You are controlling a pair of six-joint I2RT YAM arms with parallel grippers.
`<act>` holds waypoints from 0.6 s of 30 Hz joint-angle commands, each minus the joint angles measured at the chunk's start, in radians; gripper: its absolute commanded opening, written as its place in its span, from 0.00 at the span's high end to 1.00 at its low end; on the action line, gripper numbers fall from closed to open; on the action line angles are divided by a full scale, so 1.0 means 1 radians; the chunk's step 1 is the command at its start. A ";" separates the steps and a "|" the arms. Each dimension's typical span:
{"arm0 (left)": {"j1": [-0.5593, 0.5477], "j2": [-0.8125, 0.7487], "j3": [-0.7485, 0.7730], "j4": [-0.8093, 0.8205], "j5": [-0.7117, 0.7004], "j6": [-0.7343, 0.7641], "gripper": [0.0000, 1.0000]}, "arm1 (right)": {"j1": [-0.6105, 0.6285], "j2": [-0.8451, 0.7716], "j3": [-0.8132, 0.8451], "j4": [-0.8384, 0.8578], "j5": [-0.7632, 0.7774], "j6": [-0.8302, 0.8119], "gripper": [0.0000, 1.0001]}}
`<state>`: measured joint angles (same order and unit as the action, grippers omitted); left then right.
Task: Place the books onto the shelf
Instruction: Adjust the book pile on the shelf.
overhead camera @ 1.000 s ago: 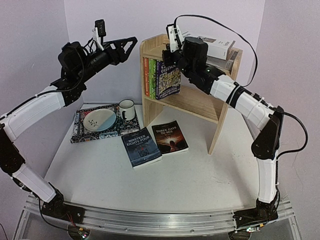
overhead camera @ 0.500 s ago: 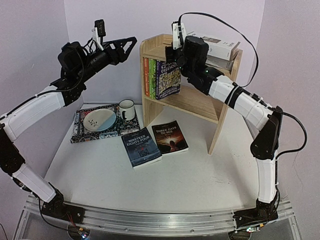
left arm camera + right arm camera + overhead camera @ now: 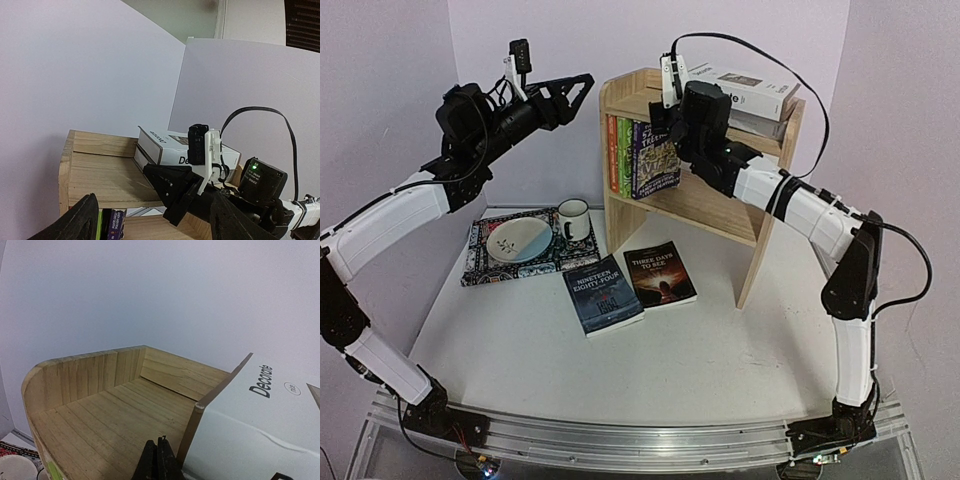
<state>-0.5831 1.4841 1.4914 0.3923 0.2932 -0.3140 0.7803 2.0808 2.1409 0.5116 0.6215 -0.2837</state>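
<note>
Pine shelf [image 3: 751, 250] — Decorate [image 3: 745, 88] atop | left gripper [image 3: 582, 92] jaws apart | right gripper [image 3: 158, 454] jaws together

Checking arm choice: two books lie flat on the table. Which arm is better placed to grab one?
Probably left: the left tool is open and free; the right tool is shut above the shelf.

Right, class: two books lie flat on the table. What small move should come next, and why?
Probably lower the left gripper toward Nineteen Eighty-Four. Its jaws stand open and empty in the air, and that book lies on its side of the table. The right gripper is shut and empty, up over the top shelf beside Decorate.
</note>
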 commanded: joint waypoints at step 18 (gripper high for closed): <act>0.006 -0.046 -0.046 0.020 -0.006 -0.011 0.22 | -0.007 -0.205 -0.146 0.028 -0.285 0.019 0.89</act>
<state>-0.5831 1.4841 1.4618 0.3918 0.2920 -0.3218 0.7789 1.9747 2.0133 0.5107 0.5405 -0.2815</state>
